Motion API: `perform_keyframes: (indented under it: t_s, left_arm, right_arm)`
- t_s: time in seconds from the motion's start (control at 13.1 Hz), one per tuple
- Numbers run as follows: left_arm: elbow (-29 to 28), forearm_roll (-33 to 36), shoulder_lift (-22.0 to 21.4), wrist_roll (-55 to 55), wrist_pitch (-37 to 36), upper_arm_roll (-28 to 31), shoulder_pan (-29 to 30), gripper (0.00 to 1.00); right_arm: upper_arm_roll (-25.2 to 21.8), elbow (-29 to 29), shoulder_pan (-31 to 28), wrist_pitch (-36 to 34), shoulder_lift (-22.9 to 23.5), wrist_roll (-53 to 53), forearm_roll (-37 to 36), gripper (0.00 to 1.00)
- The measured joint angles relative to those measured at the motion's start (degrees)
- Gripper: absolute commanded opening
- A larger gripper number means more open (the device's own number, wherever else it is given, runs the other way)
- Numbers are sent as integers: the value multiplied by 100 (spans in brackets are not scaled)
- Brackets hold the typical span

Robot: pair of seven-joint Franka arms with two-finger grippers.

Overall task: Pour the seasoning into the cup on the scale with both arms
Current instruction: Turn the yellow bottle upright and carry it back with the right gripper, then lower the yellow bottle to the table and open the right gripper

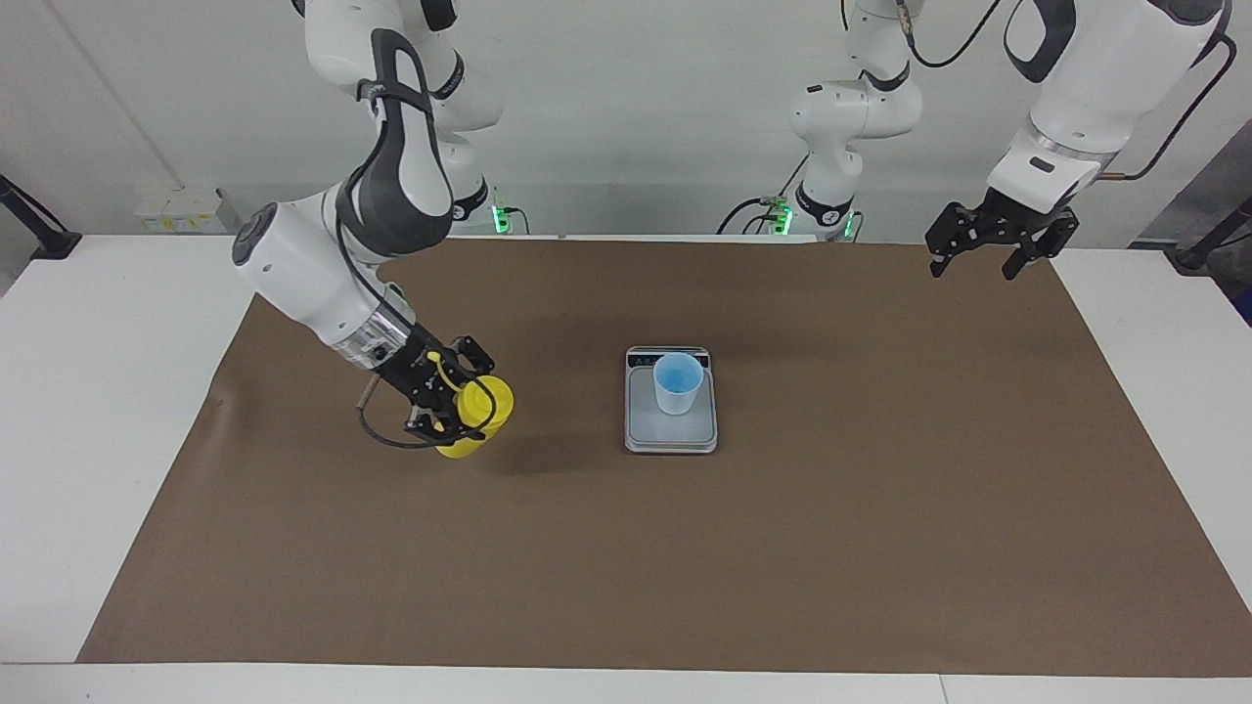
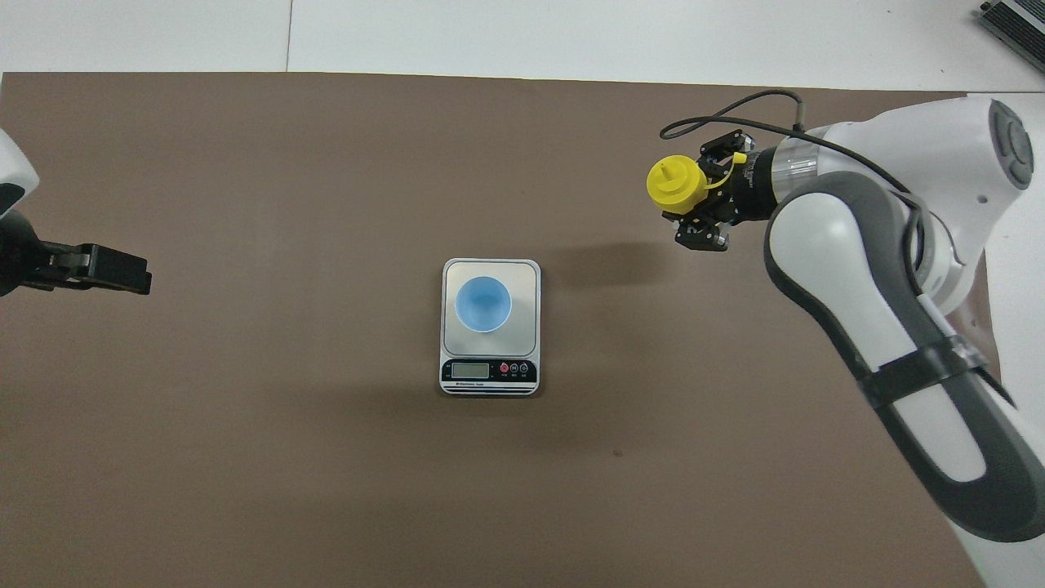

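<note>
Right hand (image 1: 452,403) clamped on seasoning bottle (image 1: 476,416), over the mat.
Left hand (image 1: 988,246) waits, fingers apart, over left-arm end of bench (image 1: 117,430). Cup (image 1: 677,382) on scale (image 1: 671,422), mid-bench; bottle well apart, toward right arm's end.

A bright yellow bottle (image 1: 474,416), a light blue cup (image 1: 677,382), a silver-grey scale (image 1: 671,430) and a brown mat (image 1: 880,508).
</note>
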Motion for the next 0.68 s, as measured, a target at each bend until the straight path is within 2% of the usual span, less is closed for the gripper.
perform_keyframes:
  t_s: [0.38, 0.68]
  left_arm:
    - [0, 0, 0, 0, 0, 0, 0, 100]
    - [0, 0, 0, 0, 0, 0, 0, 100]
  right_arm:
    - [-4, -370, -737, -726, -99, -862, 853, 0]
    - [-3, -1035, -1044, -765, -363, -1883, 1202, 0]
